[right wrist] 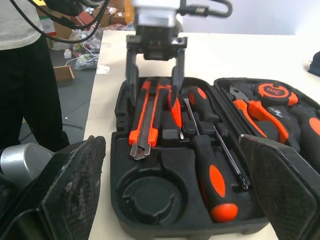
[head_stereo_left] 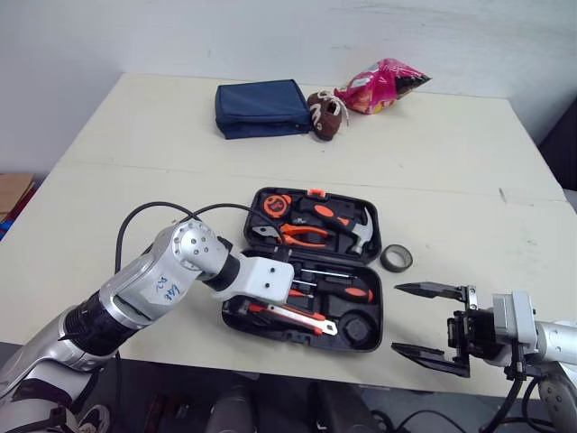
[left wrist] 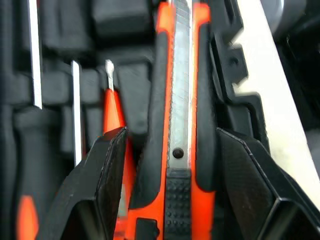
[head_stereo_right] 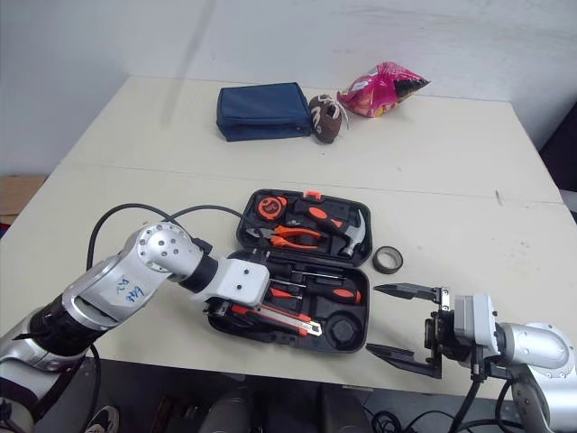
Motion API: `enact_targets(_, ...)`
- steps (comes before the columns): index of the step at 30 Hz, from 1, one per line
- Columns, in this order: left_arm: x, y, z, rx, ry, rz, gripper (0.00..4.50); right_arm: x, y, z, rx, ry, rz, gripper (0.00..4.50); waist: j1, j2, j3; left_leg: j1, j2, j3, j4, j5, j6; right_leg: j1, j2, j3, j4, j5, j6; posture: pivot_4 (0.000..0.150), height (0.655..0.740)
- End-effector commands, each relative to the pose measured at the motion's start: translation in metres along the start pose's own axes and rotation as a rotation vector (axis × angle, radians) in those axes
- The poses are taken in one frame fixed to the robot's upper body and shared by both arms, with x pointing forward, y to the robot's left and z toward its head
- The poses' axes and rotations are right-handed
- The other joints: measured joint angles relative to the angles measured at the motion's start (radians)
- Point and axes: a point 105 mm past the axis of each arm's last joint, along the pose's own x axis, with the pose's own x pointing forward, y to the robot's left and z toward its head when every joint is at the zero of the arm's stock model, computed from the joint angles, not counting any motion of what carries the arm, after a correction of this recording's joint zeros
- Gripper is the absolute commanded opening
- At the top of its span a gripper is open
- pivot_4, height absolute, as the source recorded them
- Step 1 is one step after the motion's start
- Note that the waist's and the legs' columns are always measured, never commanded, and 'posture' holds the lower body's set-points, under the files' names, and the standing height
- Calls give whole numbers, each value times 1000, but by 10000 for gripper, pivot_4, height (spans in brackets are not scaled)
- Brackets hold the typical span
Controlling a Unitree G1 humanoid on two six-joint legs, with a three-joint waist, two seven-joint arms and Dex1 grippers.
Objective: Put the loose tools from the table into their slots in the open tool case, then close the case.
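utility knife (left wrist: 177,125) lies in the open tool case's (head_stereo_left: 377,302) front slot, straddled by the left gripper's (left wrist: 172,137) spread, unclamped fingers (left wrist: 107,165). left arm reaches in low. right gripper (head_stereo_left: 397,317) hangs agape right of the case.

Silver left arm (head_stereo_left: 135,302), blue scrawl (head_stereo_left: 168,289), possibly letters, looped black cable (head_stereo_left: 144,207), white wrist (head_stereo_left: 266,275), black right pincer (head_stereo_left: 397,317)

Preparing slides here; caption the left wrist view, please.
Open left gripper straddles the orange utility knife lying in the tool case.
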Motion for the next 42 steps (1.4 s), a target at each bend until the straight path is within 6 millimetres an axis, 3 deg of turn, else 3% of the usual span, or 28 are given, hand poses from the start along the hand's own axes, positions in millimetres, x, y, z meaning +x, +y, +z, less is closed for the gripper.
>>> enact_targets(1, -25, 3, 18, 27, -81, 14, 27906, -7, -2, 2, -34, 0, -20, 45000, 0, 0, 0, 0, 0, 0, 0, 0, 0, 0, 0, 0, 0, 0, 0, 1500, 7400)
enact_targets(9, -42, -7, 9, 6, -122, -42, 27906, -7, -4, -1, -36, 5, -35, 45000, 1, 0, 0, 0, 0, 0, 0, 0, 0, 0, 0, 0, 0, 0, 0, 1500, 7400)
enact_targets(13, -36, 0, 23, 7, -312, -3, 27906, -6, -6, -3, -34, 5, -41, 45000, 1, 0, 0, 0, 0, 0, 1, 0, 0, 0, 0, 0, 0, 0, 0, 1500, 7400)
enact_targets(14, -33, -1, 23, 7, -349, -9, 23847, -6, -6, -4, -35, 5, -42, 45000, 1, 0, 0, 0, 0, 0, 1, -1, 0, 0, 0, 0, 0, 0, 0, 1500, 7400)
enact_targets(16, -27, -2, 21, 44, -391, -3, 19796, -5, -7, -3, -39, 4, -46, 45000, 1, 0, 0, 0, 0, 0, 1, -1, 0, 0, 0, 0, 0, 0, 0, 1500, 7400)
enact_targets(19, -12, -5, 11, 37, -426, 12, 6129, -4, -7, -1, -44, 4, -51, 45000, -2, 0, 0, 0, 0, 0, 1, -1, 0, 0, 0, 0, 0, 0, 0, 1500, 7400)
enact_targets(21, -5, -7, 3, 63, -405, 16, 161, -4, -7, 1, -46, 4, -52, 45000, -2, 0, 0, 0, 0, 0, 2, -1, 0, 0, 0, 0, 1, 0, 0, 1500, 7400)
enact_targets(25, 4, -8, -1, 76, -429, 28, 161, -3, -6, 4, -49, 6, -56, 45000, 1, 0, 0, 0, 0, 0, 2, -1, 0, 0, 0, 0, 1, 0, 0, 1500, 7400)
enact_targets(29, 24, -10, -25, 37, -317, 39, 161, -1, -9, 8, -52, 7, -64, 45000, 0, 0, 0, 0, 0, 0, 2, -1, 0, 0, 0, 0, 1, 0, 0, 1500, 7400)
enact_targets(38, 38, -17, -47, -16, -224, 3, 161, -1, -10, 8, -48, 10, -68, 45000, 0, 2, -3, 1, 0, 0, 2, -1, 0, 1, 0, 0, 1, 0, 0, 1500, 7400)
enact_targets(42, 49, -30, -63, -30, -124, -52, 161, -1, -10, 8, -50, 9, -74, 45000, -2, 3, -5, 2, 0, 0, 2, -1, 1, 2, 0, 0, 1, 0, 0, 1500, 7400)
